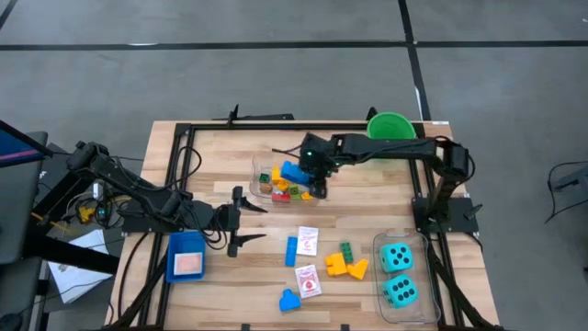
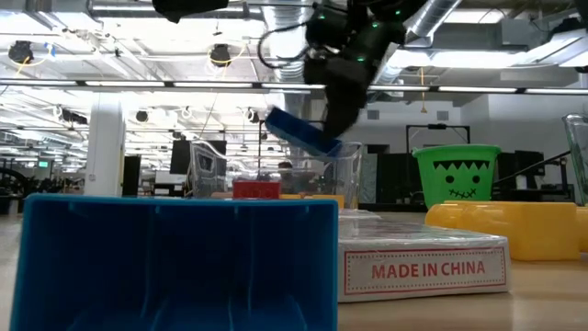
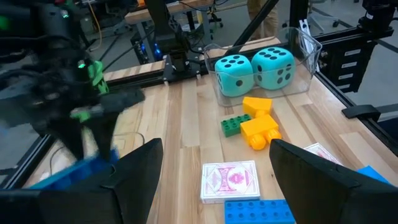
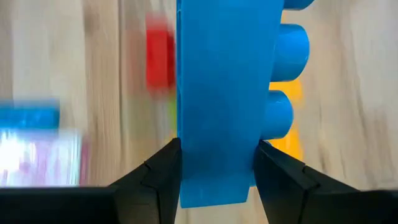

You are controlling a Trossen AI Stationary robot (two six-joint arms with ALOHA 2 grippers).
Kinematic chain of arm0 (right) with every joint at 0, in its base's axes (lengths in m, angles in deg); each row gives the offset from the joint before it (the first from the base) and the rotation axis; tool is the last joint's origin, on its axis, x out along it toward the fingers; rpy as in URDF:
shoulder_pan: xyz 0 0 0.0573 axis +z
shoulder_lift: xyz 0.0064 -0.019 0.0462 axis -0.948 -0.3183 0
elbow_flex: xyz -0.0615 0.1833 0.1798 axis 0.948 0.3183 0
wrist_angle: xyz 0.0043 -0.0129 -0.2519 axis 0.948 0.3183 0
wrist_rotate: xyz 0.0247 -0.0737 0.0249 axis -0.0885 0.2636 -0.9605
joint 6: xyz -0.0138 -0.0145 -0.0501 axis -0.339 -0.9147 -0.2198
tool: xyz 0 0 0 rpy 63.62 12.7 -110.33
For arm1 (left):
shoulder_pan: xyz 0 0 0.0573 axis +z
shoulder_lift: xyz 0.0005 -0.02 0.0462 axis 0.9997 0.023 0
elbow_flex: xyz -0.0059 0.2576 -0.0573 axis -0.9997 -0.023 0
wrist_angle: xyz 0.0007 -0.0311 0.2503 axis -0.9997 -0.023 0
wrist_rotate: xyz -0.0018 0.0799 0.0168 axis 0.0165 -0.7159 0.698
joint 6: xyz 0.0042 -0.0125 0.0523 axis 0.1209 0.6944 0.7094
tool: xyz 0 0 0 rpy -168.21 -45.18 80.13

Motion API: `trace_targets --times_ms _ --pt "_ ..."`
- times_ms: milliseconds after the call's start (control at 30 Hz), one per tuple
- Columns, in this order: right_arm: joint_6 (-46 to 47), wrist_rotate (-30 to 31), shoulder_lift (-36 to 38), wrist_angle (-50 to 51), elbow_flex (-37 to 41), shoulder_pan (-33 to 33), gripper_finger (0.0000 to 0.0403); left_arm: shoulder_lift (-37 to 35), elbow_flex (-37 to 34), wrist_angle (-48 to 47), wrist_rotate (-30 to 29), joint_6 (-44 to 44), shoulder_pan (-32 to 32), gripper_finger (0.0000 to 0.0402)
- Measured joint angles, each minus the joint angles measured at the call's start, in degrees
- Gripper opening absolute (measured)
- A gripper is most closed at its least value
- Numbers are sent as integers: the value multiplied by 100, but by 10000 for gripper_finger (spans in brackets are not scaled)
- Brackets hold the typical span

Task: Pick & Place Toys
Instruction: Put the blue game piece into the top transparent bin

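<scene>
Overhead, a blue brick point(image 4: 217, 99) is being gripped between the closed-in fingers of the right gripper point(image 1: 317, 175) and is being held tilted above the clear tub point(image 1: 266, 188), in which red, yellow and green bricks point(image 1: 285, 191) are lying. Nearby, the left gripper point(image 1: 246, 223) is being kept high above the table with its fingers spread and nothing between them, beside the blue tray point(image 1: 186, 256). Ahead of it, picture cards point(image 1: 308, 241), loose bricks point(image 1: 346, 262) and two teal dice point(image 1: 398, 274) in a second tub are lying. A green bucket point(image 1: 390, 124) is standing at the far edge.
</scene>
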Motion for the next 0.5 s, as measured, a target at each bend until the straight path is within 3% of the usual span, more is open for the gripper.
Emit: trace_targets --times_ms 500 --pt "-57 2 -8 37 -16 -39 164 0 2 -17 1 -7 44 290"
